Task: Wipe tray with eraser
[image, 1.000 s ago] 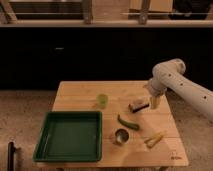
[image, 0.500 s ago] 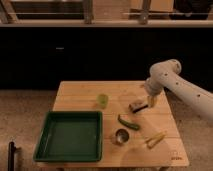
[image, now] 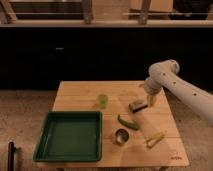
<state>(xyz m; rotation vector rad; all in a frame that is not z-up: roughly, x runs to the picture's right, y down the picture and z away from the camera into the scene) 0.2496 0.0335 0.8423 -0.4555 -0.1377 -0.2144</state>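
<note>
Tray (image: 72,114) sits at the table's (image: 167,142) 8 o'clock. Your gripper (image: 150,101) hangs released, empty, just at 3 o'clock of the eraser (image: 137,105). Probably light and stiff: pinch its long wooden sides.

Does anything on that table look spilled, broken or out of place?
Nothing stands out: no spill or damage. The tray lies flat on the table, the eraser rests further right, and the gripper hangs close beside it, jaws open.
</note>
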